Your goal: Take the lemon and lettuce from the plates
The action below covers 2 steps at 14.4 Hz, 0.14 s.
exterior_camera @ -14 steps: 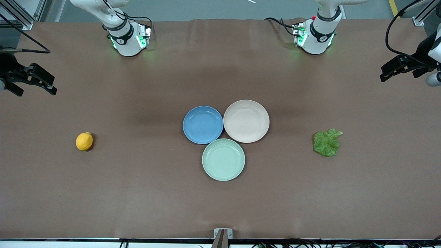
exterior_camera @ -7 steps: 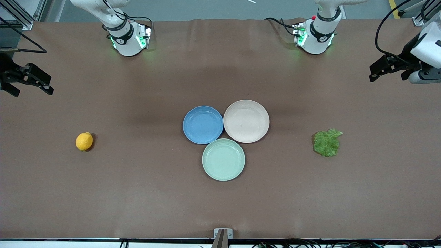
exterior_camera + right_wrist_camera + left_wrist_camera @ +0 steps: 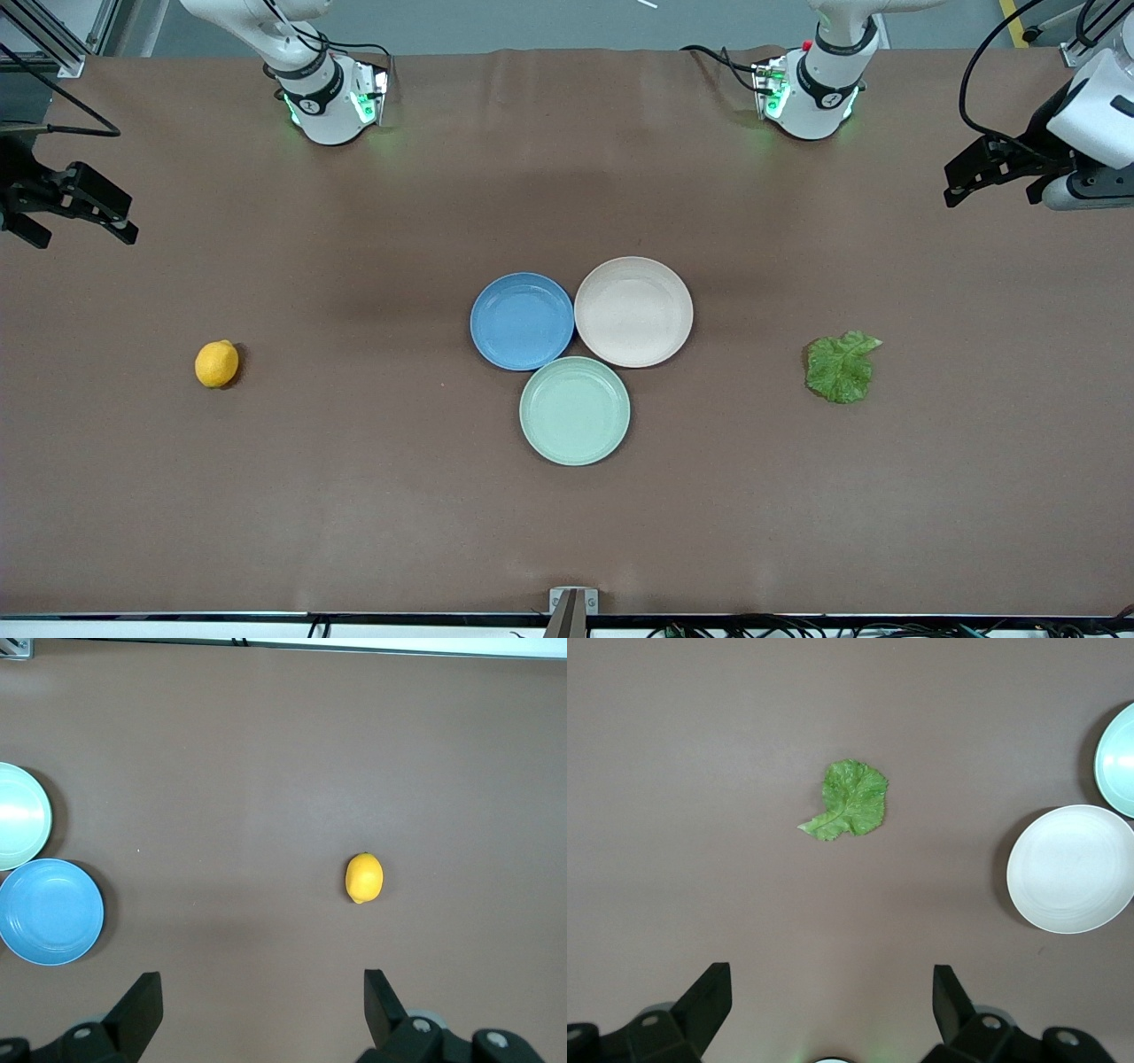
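Both arms hang raised at the table's ends, the black left gripper point(image 3: 966, 173) and black right gripper point(image 3: 84, 208) spread wide, well apart from the green crinkled lettuce point(image 3: 840, 366) and yellow oval lemon point(image 3: 216, 363).

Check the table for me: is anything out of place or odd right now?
Yes: all three plates are bare. The lemon lies on the table toward the right arm's end, the lettuce toward the left arm's end. Blue plate and cream plate hold nothing. Both open grippers, left and right, hang at the table ends.
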Tool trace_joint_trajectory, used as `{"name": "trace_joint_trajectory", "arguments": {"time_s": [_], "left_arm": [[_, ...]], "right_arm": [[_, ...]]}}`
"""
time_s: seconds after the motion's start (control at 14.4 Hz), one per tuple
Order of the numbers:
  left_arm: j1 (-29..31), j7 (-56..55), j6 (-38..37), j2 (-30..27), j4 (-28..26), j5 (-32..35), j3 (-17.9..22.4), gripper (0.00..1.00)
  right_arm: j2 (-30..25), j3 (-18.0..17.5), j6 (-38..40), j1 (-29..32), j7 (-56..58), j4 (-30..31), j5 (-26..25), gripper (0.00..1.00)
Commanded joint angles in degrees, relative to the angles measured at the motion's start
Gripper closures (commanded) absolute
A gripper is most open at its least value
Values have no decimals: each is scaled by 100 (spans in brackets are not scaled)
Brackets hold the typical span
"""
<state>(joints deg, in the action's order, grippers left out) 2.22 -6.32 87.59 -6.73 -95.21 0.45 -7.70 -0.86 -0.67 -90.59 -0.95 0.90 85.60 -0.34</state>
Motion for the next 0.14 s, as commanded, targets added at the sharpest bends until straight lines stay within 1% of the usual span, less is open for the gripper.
{"name": "trace_joint_trajectory", "arguments": {"time_s": [0.0, 0.07], "left_arm": [[42, 131, -347, -136, 11, -37, -48, 0], [51, 140, -340, -84, 159, -10, -13, 0]], "right_arm": [[59, -39, 94, 51, 77, -131, -62, 0], [59, -39, 94, 51, 77, -131, -62, 0]]}}
